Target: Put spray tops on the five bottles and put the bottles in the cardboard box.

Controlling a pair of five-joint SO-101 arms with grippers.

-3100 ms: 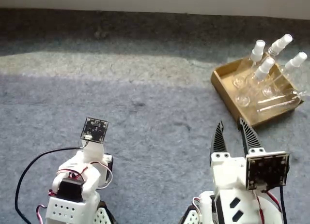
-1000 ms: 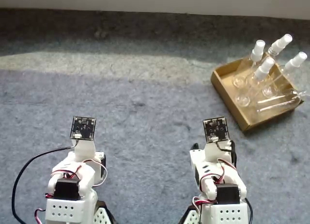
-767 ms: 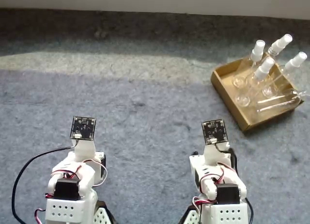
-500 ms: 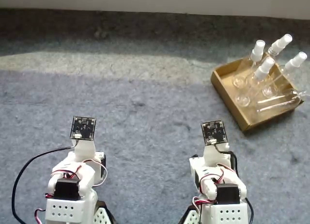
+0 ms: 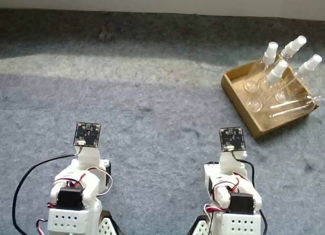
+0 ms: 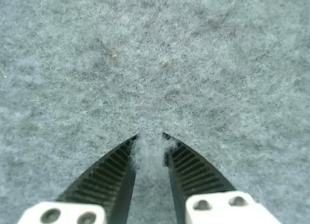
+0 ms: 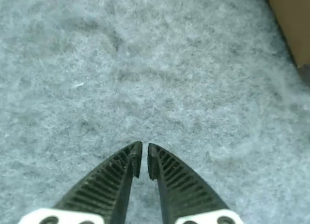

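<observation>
The cardboard box point(image 5: 238, 105) lies well beyond the right end effector point(image 7: 144, 154).

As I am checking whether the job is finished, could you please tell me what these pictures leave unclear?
- High view: the fifth bottle lies flat in the cardboard box, too clear and small to show whether it has a spray top.
- High view: the other four bottles carry white tops, too small to judge if seated.
- Right wrist view: the picture's edge cuts off the cardboard box; its inside is unseen.
</observation>
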